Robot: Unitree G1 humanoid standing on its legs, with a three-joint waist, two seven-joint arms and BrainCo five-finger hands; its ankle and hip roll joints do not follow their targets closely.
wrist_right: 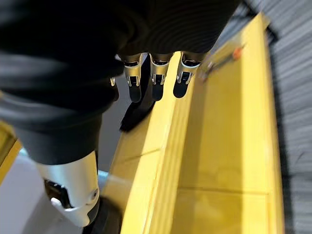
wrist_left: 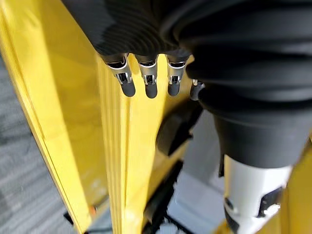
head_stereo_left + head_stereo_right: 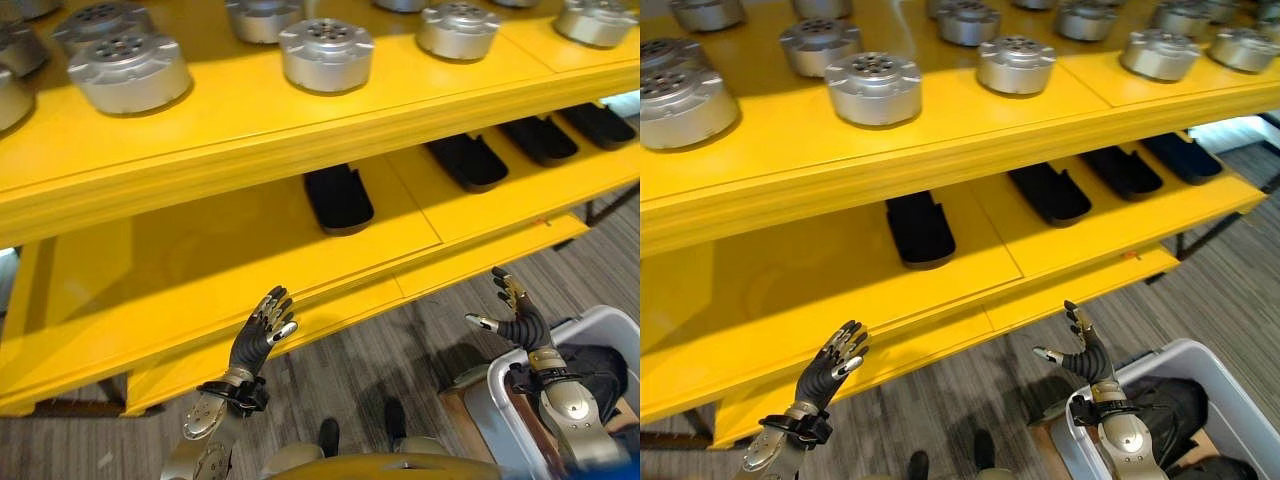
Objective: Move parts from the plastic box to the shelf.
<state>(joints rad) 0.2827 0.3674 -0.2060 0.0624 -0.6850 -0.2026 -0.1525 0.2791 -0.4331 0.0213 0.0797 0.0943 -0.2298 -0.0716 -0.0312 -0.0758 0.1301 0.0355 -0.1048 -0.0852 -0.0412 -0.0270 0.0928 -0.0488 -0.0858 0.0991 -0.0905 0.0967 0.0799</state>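
Note:
Several black oblong parts lie on the lower tier of the yellow shelf [image 3: 230, 265]; the leftmost black part [image 3: 338, 198] is nearest the middle. A white plastic box [image 3: 612, 326] stands on the floor at the lower right with dark parts [image 3: 596, 368] inside. My left hand [image 3: 258, 338] is raised in front of the lower tier's front edge, fingers straight, holding nothing. My right hand [image 3: 520, 318] hovers by the box's far-left corner, fingers straight and empty. In the wrist views the left fingers [image 2: 146, 80] and right fingers [image 1: 157, 80] point at the yellow shelf.
The upper tier [image 3: 250, 120] carries several round silver metal parts [image 3: 326, 54] in rows. Grey striped floor [image 3: 400, 350] lies between the shelf and the box. A cardboard piece [image 3: 462, 392] sits beside the box.

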